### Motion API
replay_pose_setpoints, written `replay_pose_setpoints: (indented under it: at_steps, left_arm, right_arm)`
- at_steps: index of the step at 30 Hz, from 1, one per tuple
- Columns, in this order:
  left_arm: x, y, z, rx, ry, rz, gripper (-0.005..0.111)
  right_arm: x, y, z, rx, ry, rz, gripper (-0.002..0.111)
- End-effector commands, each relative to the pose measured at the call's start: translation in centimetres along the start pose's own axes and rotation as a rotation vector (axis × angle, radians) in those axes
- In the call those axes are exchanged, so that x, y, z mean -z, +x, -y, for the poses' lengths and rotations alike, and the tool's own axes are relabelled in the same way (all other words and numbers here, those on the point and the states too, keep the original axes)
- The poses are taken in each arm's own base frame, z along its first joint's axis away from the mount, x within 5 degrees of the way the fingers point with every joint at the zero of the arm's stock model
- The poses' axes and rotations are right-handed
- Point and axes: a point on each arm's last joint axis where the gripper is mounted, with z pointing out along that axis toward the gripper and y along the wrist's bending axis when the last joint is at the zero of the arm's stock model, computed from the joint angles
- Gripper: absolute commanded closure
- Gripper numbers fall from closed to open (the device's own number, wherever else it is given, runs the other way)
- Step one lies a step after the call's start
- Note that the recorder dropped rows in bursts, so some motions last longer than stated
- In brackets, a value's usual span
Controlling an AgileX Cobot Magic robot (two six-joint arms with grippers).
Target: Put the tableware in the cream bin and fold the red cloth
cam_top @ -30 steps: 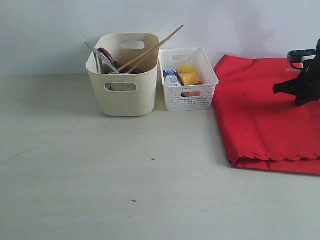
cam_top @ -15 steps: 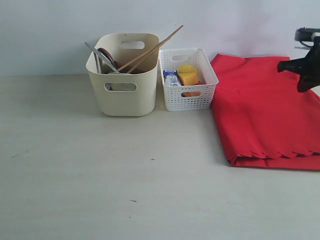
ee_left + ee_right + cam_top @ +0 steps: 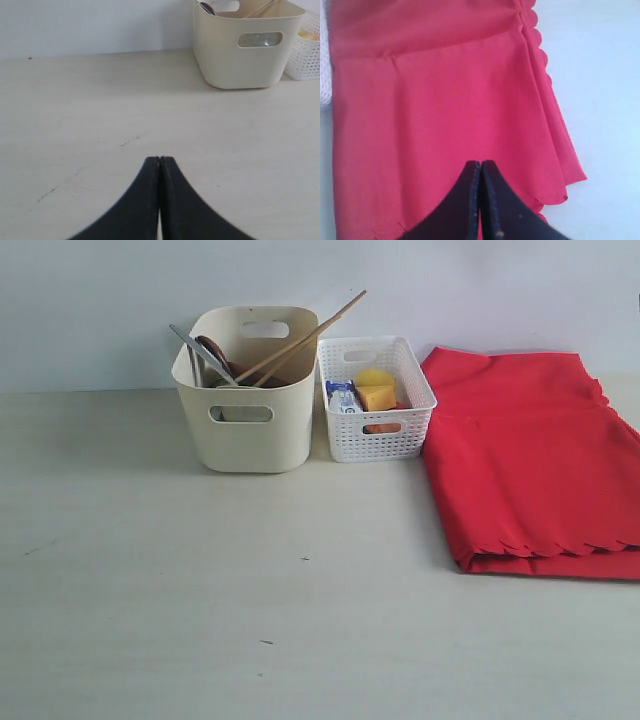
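Observation:
The cream bin [image 3: 248, 415] stands at the back of the table, and two wooden chopsticks [image 3: 310, 335], a silver knife [image 3: 195, 348] and a dark spoon [image 3: 215, 350] stick out of it. The left wrist view shows the cream bin [image 3: 245, 55] too. To the right lies the red cloth [image 3: 530, 460], folded into a long panel with its scalloped edge at the front. Neither arm shows in the exterior view. My left gripper [image 3: 159, 160] is shut over bare table. Above the red cloth [image 3: 445, 100], my right gripper [image 3: 481, 163] is shut with nothing in it.
A white lattice basket [image 3: 380, 435] holding a yellow wedge [image 3: 378, 395] and a small carton [image 3: 342, 398] stands between the bin and the cloth. A pale wall runs behind the table.
The right arm has pulled back out of the exterior view to the right. The cloth's far edge has settled flat. The bins have not moved.

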Motion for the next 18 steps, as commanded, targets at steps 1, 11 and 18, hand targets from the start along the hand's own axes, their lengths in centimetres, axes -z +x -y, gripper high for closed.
replay_pose_setpoints:
  at_steps: [1, 11, 18]
  left_arm:
    - [0.0, 0.0, 0.0, 0.011, -0.001, 0.015, 0.107]
    - [0.0, 0.0, 0.0, 0.009, -0.001, 0.015, 0.107]
    - [0.0, 0.0, 0.0, 0.011, -0.001, 0.015, 0.107]
  right_arm:
    - [6.0, 2.5, -0.2, 0.029, -0.004, 0.120, 0.108]
    - [17.7, 10.3, -0.6, 0.054, -0.044, 0.458, 0.108]
    - [21.9, 16.3, -1.5, 0.078, -0.154, 0.665, 0.108]
